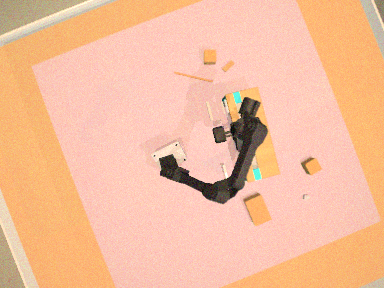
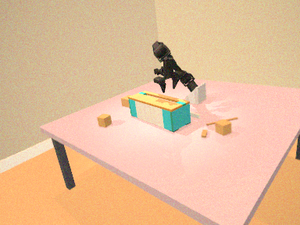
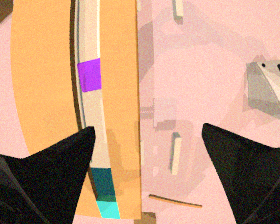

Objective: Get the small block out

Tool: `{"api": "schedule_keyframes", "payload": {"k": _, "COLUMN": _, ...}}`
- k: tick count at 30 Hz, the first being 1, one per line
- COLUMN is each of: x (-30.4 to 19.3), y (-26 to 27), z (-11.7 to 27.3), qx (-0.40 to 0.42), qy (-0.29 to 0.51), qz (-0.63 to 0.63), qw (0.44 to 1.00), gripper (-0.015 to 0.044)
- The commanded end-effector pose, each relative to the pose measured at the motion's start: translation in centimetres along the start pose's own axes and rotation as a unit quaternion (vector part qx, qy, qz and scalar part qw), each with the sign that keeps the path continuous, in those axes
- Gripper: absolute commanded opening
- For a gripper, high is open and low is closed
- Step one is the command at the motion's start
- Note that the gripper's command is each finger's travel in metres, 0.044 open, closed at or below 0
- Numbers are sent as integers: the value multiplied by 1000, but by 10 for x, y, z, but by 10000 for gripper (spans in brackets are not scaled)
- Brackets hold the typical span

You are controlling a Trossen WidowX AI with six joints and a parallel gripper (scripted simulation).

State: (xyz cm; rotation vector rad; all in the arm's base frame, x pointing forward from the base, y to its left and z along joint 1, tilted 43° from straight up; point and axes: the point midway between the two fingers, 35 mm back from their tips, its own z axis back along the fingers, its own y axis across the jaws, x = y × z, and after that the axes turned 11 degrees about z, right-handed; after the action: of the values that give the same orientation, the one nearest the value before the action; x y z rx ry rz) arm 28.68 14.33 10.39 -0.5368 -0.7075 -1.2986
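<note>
The long box (image 1: 270, 152) (image 2: 180, 119) (image 3: 45, 75) has an orange top with a lengthwise slot and teal ends. The purple block (image 3: 90, 75) shows through the slot in the wrist view, inside the box and some way from the teal end at the bottom of that view. It is hidden by the arm in the top view and not seen in the exterior view. My gripper (image 2: 169, 89) (image 3: 150, 131) is open and empty, above the box, pointing down. In the wrist view one fingertip overlaps the slot and the other is over the table side. Which end is the pocket I cannot tell.
Pale bars (image 1: 210, 111) (image 1: 224, 170) (image 3: 176, 154) lie beside the box on the arm-base side. Orange blocks (image 1: 209, 57) (image 1: 312, 166) (image 1: 257, 210) (image 2: 223, 127) (image 2: 105, 120) stand around it. A thin stick (image 1: 193, 76) (image 3: 175, 201) and a small orange piece (image 1: 228, 66) (image 2: 204, 133) lie past one end.
</note>
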Motion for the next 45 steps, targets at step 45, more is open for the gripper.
{"api": "schedule_keyframes", "payload": {"k": 45, "x": 1, "y": 6, "z": -75, "qx": -4, "qy": -10, "qz": 3, "qw": 1000, "gripper": 400}}
